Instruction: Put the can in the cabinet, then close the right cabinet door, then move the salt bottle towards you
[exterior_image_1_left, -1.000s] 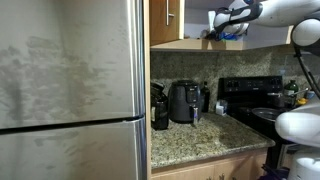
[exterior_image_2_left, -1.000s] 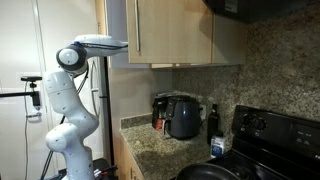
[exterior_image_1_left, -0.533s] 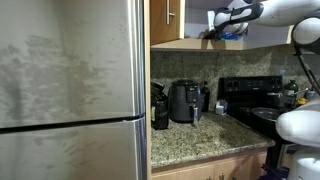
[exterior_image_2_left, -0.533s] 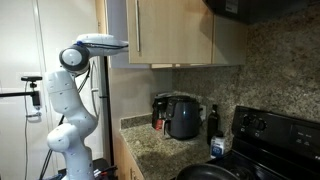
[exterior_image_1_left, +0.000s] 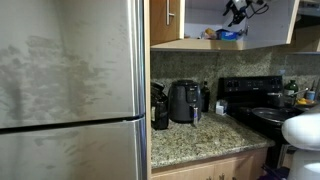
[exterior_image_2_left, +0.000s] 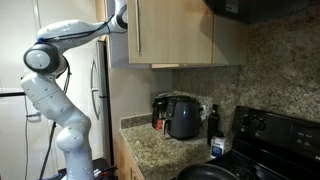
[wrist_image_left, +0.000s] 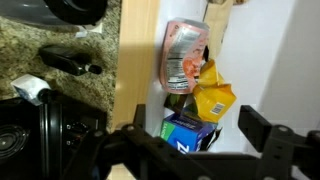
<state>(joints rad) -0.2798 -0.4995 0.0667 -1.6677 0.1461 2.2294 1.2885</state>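
Note:
The can (wrist_image_left: 183, 55), pinkish-red and white, rests on the pale shelf inside the cabinet (exterior_image_1_left: 195, 44), apart from my gripper. My gripper (wrist_image_left: 196, 122) is open, with a blue box (wrist_image_left: 185, 132) and a yellow packet (wrist_image_left: 214, 100) showing beyond the gap. In an exterior view the gripper (exterior_image_1_left: 237, 10) hangs high inside the cabinet opening. The right cabinet door (exterior_image_1_left: 308, 22) stands open. The small white salt bottle (wrist_image_left: 30, 90) sits on the granite counter by the stove, also seen in an exterior view as the salt bottle (exterior_image_2_left: 217, 147).
A steel fridge (exterior_image_1_left: 70, 90) fills the left. A black air fryer (exterior_image_1_left: 184, 101) and a dark bottle (exterior_image_2_left: 212, 118) stand on the counter (exterior_image_1_left: 195, 140). The black stove (exterior_image_1_left: 255, 95) is beside them. The narrower door (exterior_image_1_left: 165, 20) is shut.
The jaws have opened and let go of the can on the shelf. The arm has lifted, and the gripper now sits higher in the cabinet.

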